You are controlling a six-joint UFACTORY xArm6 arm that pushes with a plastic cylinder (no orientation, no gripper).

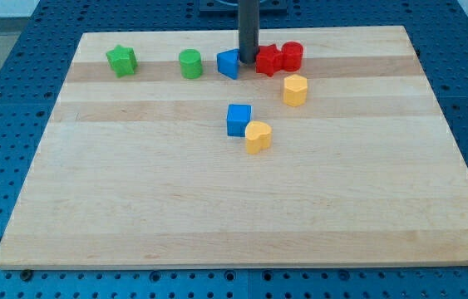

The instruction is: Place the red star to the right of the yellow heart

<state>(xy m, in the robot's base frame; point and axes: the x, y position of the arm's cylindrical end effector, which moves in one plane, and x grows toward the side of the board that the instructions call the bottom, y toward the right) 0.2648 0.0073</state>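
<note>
The red star (268, 61) lies near the view's top, just right of centre, touching a red cylinder (293, 56) on its right. The yellow heart (258, 137) lies lower, near the board's middle, touching the lower right corner of a blue cube (238, 120). My tip (248, 62) rests on the board in the narrow space between the red star on its right and a blue wedge-shaped block (229, 63) on its left, close against both. The red star is well above the yellow heart and slightly to its right.
A second yellow block (295, 90), roughly hexagonal, lies below the red cylinder. A green star (121, 61) and a green cylinder (189, 63) lie along the top at the left. The wooden board (217, 216) sits on a blue perforated table.
</note>
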